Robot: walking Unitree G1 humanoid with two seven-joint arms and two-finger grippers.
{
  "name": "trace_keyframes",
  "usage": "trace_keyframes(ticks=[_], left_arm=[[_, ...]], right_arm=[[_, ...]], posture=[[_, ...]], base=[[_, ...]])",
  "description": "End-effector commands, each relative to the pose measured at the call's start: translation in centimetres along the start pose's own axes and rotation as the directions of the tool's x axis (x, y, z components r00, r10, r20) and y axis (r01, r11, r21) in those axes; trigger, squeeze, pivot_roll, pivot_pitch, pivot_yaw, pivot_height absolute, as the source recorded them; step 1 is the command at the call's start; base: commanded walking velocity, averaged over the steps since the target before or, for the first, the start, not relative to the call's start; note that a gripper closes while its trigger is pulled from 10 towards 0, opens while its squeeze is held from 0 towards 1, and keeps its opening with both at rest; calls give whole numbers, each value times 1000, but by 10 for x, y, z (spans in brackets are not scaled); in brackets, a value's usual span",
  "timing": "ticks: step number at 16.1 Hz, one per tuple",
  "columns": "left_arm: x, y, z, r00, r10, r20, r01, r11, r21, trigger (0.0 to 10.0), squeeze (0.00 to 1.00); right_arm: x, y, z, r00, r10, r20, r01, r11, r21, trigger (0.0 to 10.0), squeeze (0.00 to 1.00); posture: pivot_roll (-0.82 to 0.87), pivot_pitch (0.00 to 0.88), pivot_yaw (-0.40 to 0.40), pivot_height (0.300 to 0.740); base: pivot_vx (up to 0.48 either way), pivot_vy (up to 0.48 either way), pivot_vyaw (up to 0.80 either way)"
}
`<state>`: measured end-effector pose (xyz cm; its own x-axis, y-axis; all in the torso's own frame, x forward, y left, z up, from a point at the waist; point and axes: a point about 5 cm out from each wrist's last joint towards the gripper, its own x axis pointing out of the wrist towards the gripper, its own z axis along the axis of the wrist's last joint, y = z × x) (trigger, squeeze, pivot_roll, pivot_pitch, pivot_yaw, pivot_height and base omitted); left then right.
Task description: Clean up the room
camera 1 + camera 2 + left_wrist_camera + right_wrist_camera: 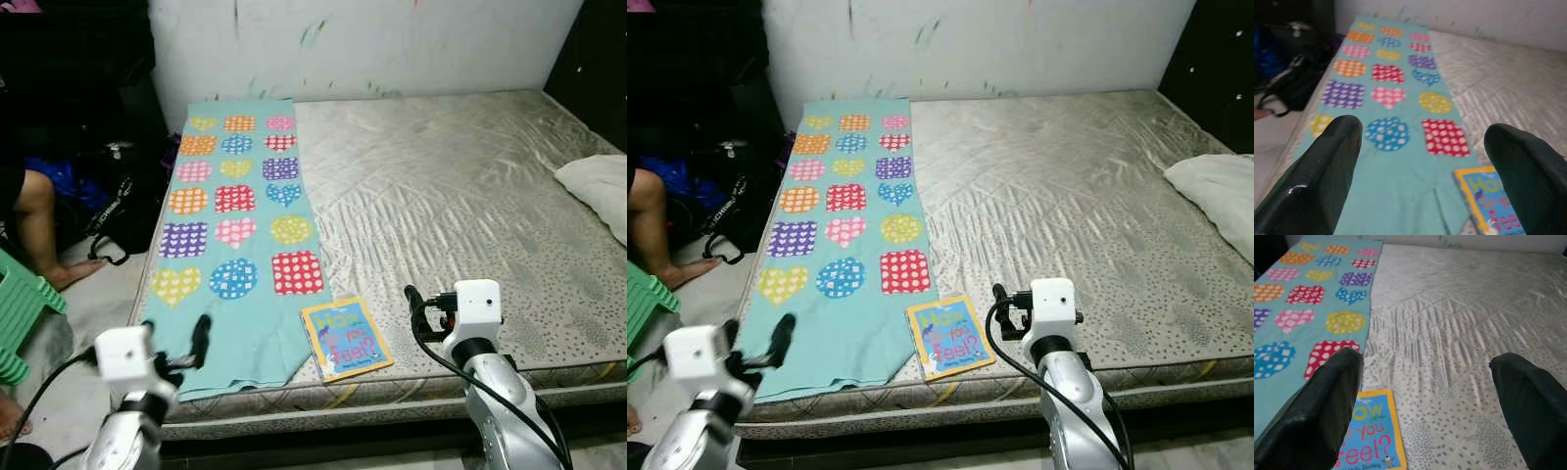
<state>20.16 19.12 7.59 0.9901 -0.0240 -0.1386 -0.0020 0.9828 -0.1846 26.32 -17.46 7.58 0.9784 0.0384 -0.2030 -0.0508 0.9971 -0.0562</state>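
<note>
**Both grippers raised at the foot of the bed, jaws apart**

Nearest the camera, the left gripper [201, 338] hovers over the near edge of the bed, above the turquoise blanket [240, 211], its jaws spread wide with nothing between them. The right gripper [416, 305] hangs above the near edge of the mattress [460, 196], just right of the picture book [346, 339], its jaws likewise wide apart and empty.

The picture book lies flat near the mattress's front edge, its yellow-bordered blue cover facing up, one corner touching the blanket's edge. The blanket, patterned with dotted hearts and circles in many colours, runs in a long strip along the left side of the bed, from the front edge to the wall.

Farther right, a white pillow [600, 191] rests on the grey quilted mattress. Left of the bed, a green stool [24, 308] stands on the floor beside a person's leg [41, 230], with a black bag [122, 201] behind. A white wall [372, 44] with paint smears closes the room.
</note>
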Motion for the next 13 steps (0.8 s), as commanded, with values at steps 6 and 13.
trace_keyframes(ticks=[6, 13], left_arm=[[7, -2, -4, 1000, -16, -7, 16, 1000, 1, 10000, 0], [13, -1, -3, 1000, -16, -2, 16, 1000, 10, 10000, 0]], right_arm=[[7, 1, -3, 1000, 25, -7, -26, 999, -28, 10000, 0], [10, 3, -4, 999, 37, 0, -37, 999, -33, 10000, 0]], posture=[[-72, 0, -3, 740], [-75, 0, 3, 740]], base=[[0, 0, 0], [0, 0, 0]])
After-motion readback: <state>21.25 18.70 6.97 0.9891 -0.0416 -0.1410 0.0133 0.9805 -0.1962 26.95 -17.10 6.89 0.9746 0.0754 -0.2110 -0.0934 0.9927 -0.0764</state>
